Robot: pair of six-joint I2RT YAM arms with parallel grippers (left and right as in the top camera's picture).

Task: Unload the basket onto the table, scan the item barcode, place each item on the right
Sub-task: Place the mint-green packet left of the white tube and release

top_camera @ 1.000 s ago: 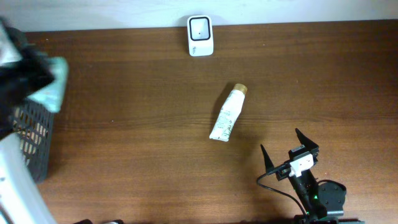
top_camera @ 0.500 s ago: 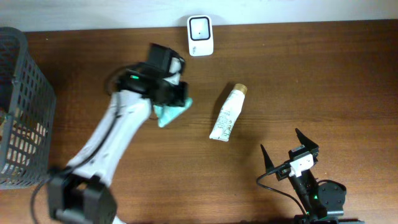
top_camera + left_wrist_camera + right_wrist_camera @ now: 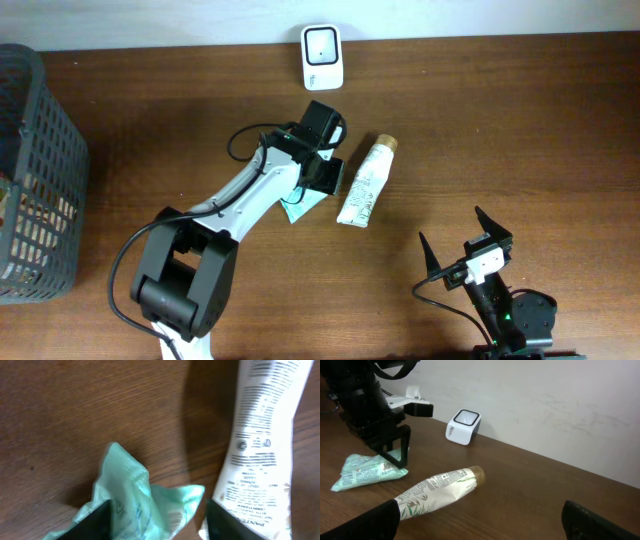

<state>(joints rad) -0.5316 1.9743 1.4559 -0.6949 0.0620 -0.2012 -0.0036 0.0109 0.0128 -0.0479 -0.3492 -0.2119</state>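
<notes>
Across the table (image 3: 520, 120), largest first: basket (image 3: 40, 180) at 9 o'clock; left arm (image 3: 240, 195) reaching in from 7 o'clock to centre; tube (image 3: 365, 182) at centre; green packet (image 3: 297, 207) just beside the tube, at its 8 o'clock; scanner (image 3: 322, 57) at 12 o'clock.

Change: the left gripper (image 3: 325, 178) has let go. Its jaws stand parted astride the packet, which is still tilted. Half a second ago the packet was carried clamped, further toward 10 o'clock; a second ago it hung over the basket.

The right gripper (image 3: 450, 225) is at 5 o'clock, jaws spread wide, empty, unmoved.

Judgement: the packet looks unloaded but not scanned. Its barcode has yet to face the scanner.
</notes>
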